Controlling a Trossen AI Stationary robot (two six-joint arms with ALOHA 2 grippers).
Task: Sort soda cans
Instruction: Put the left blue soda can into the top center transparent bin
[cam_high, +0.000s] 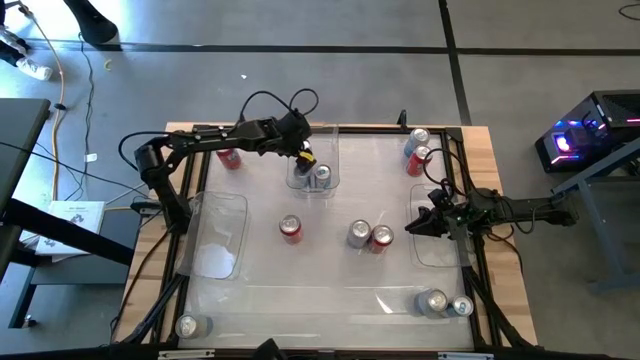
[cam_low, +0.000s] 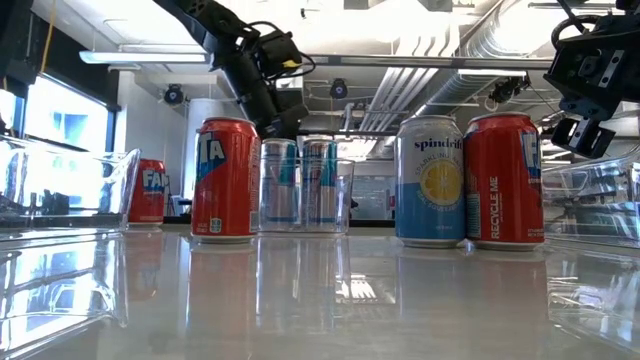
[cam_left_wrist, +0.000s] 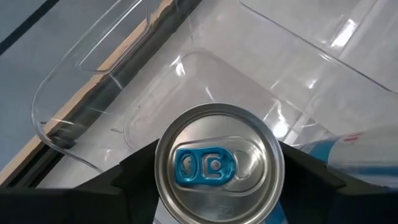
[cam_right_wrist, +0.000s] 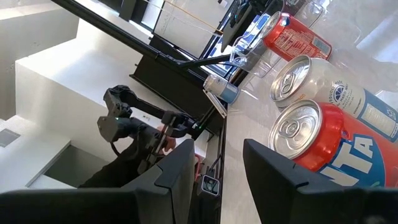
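**sort barely begun: two cans binned, nine loose**

near edge: one silver can (cam_high: 187, 325) alone at 7 o'clock and a silver pair (cam_high: 432, 302) at 5 o'clock, all loose on the table, labels unreadable.

centre: a red can (cam_high: 290, 229), then a pale blue can (cam_low: 429, 180) reading "spindrift", touching a red one (cam_low: 503, 180) reading "recycle me". the lone red shows "ta", likely fanta. all three unsorted.

3 o'clock: right gripper (cam_high: 415, 229) hovers over the right bin (cam_high: 445, 255), jaws apart, nothing in them. that bin and the left bin (cam_high: 215, 235) at 9 o'clock hold no cans.

far side, 12 o'clock: the middle bin (cam_high: 335, 150) holds two slim silver-blue cans. left gripper (cam_high: 304, 160) straddles the blue-tab can (cam_left_wrist: 217, 165) standing in it; can't tell whether it is clamped or loose. its neighbour (cam_high: 322, 176) stands just beside.

a red can (cam_high: 228, 158) at 11 o'clock shows "fa". a blue can (cam_high: 418, 137) and a red one (cam_high: 418, 160) at 1 o'clock are unsorted.

judgement: early stage, most of the work is left.
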